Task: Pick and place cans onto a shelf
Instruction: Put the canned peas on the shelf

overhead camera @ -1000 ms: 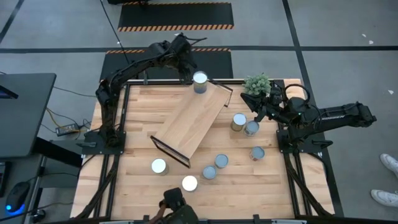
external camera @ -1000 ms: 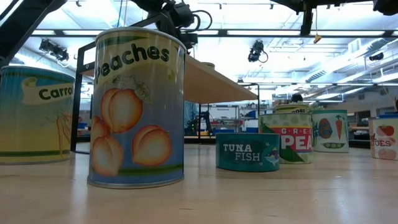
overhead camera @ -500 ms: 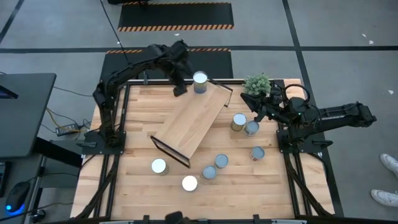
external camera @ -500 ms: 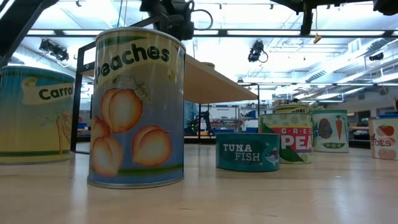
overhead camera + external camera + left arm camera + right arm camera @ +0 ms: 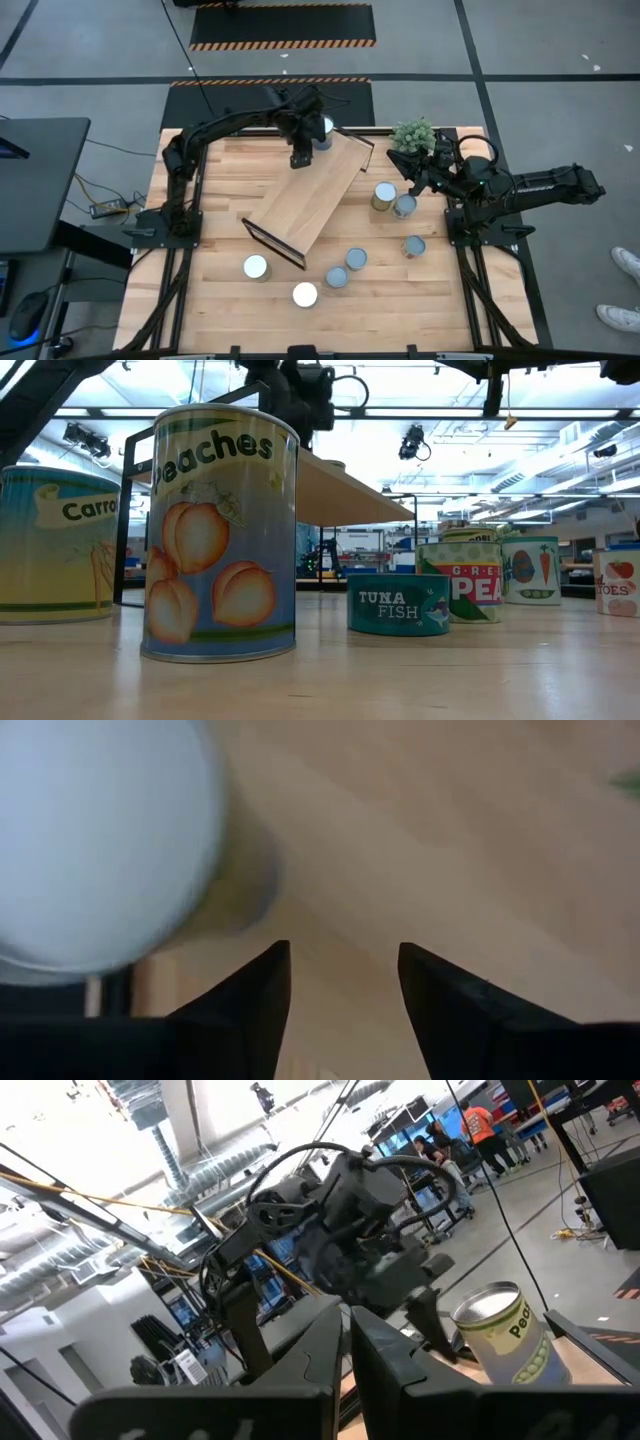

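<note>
The light-wood shelf [image 5: 310, 190] lies slantwise on the table. One white-topped can [image 5: 322, 130] stands on the shelf's far end and also shows in the left wrist view [image 5: 95, 840]. My left gripper [image 5: 299, 157] hovers open and empty over the board [image 5: 400, 840], just beside that can. Several more cans stand on the tabletop: two near the plant [image 5: 384, 195], three toward the near right [image 5: 356, 259], two near the front [image 5: 256, 267]. My right gripper [image 5: 412, 168] waits shut and empty at the right, beside the plant.
A small green plant [image 5: 414, 134] stands at the far right corner. In the low view, the peaches can [image 5: 220, 530] and the carrots can [image 5: 55, 545] stand close to the camera, with the tuna can [image 5: 398, 603] farther back. Bare tabletop [image 5: 215, 190] lies left of the shelf.
My left gripper has moved from beside the can at the shelf's far end toward the table's near edge and a little right, over the shelf board. The can stays standing on the shelf's far end.
</note>
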Tool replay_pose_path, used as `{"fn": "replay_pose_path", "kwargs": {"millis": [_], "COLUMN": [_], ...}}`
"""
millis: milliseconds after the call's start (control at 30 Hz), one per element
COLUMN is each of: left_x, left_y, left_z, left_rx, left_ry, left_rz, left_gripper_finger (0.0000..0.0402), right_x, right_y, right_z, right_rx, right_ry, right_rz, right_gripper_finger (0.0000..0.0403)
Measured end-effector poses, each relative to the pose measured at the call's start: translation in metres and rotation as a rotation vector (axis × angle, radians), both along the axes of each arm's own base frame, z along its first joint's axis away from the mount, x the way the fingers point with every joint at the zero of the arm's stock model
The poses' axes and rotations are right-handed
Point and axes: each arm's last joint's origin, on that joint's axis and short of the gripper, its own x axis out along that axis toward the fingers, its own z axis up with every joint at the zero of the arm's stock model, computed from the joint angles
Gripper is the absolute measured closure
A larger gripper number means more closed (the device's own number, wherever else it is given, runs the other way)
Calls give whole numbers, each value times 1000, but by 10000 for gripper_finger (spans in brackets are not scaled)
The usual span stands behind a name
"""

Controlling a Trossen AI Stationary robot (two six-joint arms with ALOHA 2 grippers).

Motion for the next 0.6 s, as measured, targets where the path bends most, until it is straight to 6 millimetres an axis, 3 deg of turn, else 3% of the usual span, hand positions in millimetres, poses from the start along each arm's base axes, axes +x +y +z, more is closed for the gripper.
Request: {"fn": "replay_pose_path", "kwargs": {"millis": [600], "left_x": [-3], "left_y": [34], "left_z": [4], "left_rx": [202], "left_ry": [-45], "left_rz": [130], "left_gripper_finger": [214], "right_x": [0], "right_y": [0], "right_z": [1], "right_rx": [-2], "right_ry": [-10], "right_rz": [-1], "right_gripper_finger": [371]}}
